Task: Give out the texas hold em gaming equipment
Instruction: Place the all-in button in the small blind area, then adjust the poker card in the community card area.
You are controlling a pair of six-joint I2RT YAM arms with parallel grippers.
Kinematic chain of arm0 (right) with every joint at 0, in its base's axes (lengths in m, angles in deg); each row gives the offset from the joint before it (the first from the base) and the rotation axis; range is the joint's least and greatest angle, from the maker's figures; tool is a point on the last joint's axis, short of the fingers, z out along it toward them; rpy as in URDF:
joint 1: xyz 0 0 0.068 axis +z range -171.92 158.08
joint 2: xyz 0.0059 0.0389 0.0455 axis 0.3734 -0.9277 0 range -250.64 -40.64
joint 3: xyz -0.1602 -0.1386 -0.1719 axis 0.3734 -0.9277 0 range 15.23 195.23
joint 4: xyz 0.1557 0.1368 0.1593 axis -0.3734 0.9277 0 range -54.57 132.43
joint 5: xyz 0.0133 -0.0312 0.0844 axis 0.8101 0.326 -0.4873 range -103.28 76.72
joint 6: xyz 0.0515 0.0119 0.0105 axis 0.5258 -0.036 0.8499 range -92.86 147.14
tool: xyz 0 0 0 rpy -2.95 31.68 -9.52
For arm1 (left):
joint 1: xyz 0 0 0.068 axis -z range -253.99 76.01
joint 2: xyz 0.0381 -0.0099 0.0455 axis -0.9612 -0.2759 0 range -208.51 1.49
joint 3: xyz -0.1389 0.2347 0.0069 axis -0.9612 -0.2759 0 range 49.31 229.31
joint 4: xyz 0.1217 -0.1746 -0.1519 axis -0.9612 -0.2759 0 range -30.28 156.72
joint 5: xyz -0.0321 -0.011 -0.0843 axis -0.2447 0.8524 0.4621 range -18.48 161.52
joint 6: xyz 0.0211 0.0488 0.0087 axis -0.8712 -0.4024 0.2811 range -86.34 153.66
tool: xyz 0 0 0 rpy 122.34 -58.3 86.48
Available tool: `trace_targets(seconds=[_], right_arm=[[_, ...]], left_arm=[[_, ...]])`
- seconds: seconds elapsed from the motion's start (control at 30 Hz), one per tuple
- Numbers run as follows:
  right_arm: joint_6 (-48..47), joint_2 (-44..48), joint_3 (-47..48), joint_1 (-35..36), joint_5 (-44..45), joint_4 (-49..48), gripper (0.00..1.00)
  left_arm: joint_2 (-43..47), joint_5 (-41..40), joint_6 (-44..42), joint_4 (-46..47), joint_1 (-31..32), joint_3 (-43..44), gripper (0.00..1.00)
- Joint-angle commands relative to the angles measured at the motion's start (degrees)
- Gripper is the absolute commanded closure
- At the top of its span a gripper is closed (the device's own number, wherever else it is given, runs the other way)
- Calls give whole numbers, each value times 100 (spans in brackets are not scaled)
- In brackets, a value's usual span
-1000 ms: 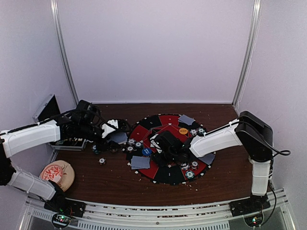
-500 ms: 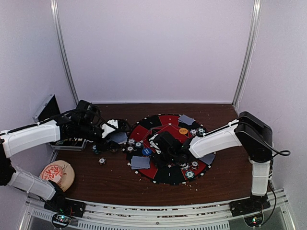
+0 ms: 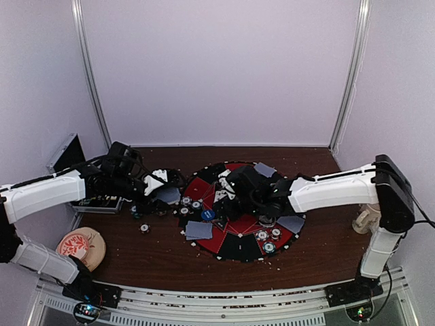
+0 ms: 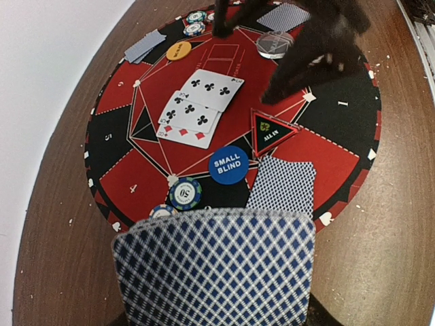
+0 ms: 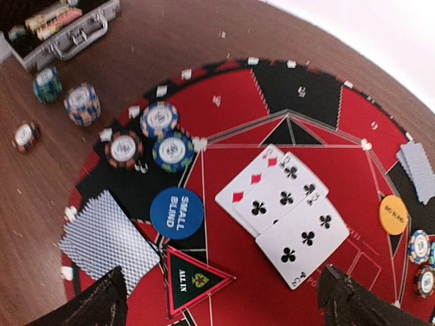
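My left gripper (image 3: 158, 183) is shut on a fanned stack of blue-backed playing cards (image 4: 214, 268) at the mat's left edge; the cards hide its fingers. Three white-faced cards (image 5: 285, 210) lie overlapping at the mat's centre. My right gripper (image 5: 221, 312) hovers open above them, its fingers (image 5: 95, 305) wide apart and empty. Beside the cards lie a blue SMALL BLIND disc (image 5: 177, 212) and a triangular ALL IN marker (image 5: 190, 280). Three poker chips (image 5: 156, 139) and a face-down card pair (image 5: 109, 241) sit at the mat's left seat. An orange disc (image 5: 393, 214) and a clear disc (image 4: 274, 44) lie further off.
The large round red-and-black mat (image 3: 204, 187) carries more face-down cards and chips round its rim. The open metal case (image 5: 64, 30) stands at the far left, with loose chips (image 5: 81, 103) on the wood beside it. A pink-and-white round object (image 3: 80, 246) lies front left.
My right gripper has opened wider and moved from the mat's near centre toward its far side, its elbow now further right. The left gripper and its cards have stayed still.
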Motion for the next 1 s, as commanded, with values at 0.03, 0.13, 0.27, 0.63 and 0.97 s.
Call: trace_targets(seconds=[0.03,0.13,0.27,0.63,0.97], right_arm=[[854,940,-208,-319,-456,-395,1],[1338,1053,-313,-391,-815,-829,1],[1933,709,-121,-557,-708,-725,0],[1749,-1118,1528,-702,1147,473,0],[1730,-2444,2972,-716,1909,1360,0]], left_arm=[[-145,132,11,135,-34,165,46],[-240,151,4,139,-29,239,46],[-402,168,-5,100,-17,327,46],[-356,162,44,191,-12,213,46],[-339,127,46,254,-15,149,46]])
